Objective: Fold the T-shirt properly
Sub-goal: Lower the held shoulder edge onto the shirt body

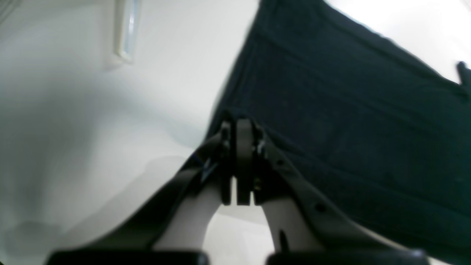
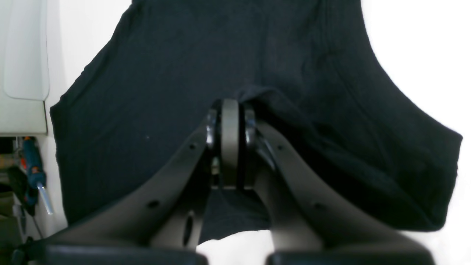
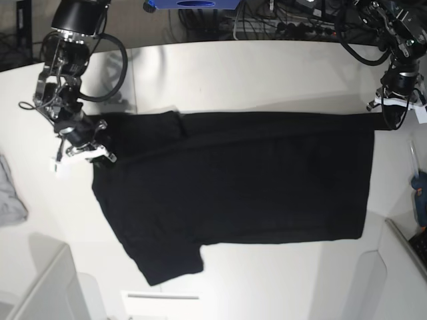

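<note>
A white table fills most of the base view, its far edge curving across the top of the frame. The black T-shirt lies spread across the middle of it, plain side up, one sleeve reaching toward the lower left. A small grey cloth sits at the left edge.

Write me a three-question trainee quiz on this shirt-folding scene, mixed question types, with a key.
1. True or false: the left gripper is shut on the large black cloth T-shirt.
2. In the base view, the small grey cloth lies at which edge? A. left B. right C. top
3. Fill in: the right gripper is shut on the ____.

Key: 1 true; 2 A; 3 T-shirt.
</note>
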You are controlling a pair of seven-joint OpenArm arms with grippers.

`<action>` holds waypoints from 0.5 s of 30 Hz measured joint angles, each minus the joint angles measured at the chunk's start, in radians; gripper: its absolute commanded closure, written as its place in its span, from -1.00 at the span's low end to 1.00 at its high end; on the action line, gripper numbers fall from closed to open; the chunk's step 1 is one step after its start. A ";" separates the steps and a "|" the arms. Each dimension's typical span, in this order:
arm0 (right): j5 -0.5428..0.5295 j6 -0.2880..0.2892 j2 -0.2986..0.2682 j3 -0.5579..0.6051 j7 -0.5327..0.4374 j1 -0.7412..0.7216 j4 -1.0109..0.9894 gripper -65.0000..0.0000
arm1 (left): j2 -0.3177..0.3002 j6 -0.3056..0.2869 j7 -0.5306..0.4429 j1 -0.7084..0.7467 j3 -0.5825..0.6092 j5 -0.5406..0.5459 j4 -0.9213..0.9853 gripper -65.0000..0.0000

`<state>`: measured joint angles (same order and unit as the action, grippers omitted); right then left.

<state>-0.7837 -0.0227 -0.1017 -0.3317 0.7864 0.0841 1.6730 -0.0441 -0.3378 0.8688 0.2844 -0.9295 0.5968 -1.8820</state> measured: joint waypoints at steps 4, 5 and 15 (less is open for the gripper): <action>0.000 0.000 0.000 0.000 0.000 -0.032 -0.032 1.00 | 0.000 -0.001 0.000 -0.016 0.001 -0.031 0.002 1.00; -0.001 0.000 0.000 0.000 0.004 -0.042 -0.039 1.00 | 0.000 -0.002 -0.001 -0.019 0.001 -0.031 0.006 1.00; 0.003 0.000 0.003 0.002 0.026 -0.089 -0.083 1.00 | -0.013 0.007 -0.003 -0.053 0.052 -0.037 0.098 1.00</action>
<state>-0.7807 -0.0227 -0.0990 -0.3298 0.8124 -0.0048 1.5898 -0.0574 -0.3309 0.8658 0.2314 -0.8776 0.5598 -1.7840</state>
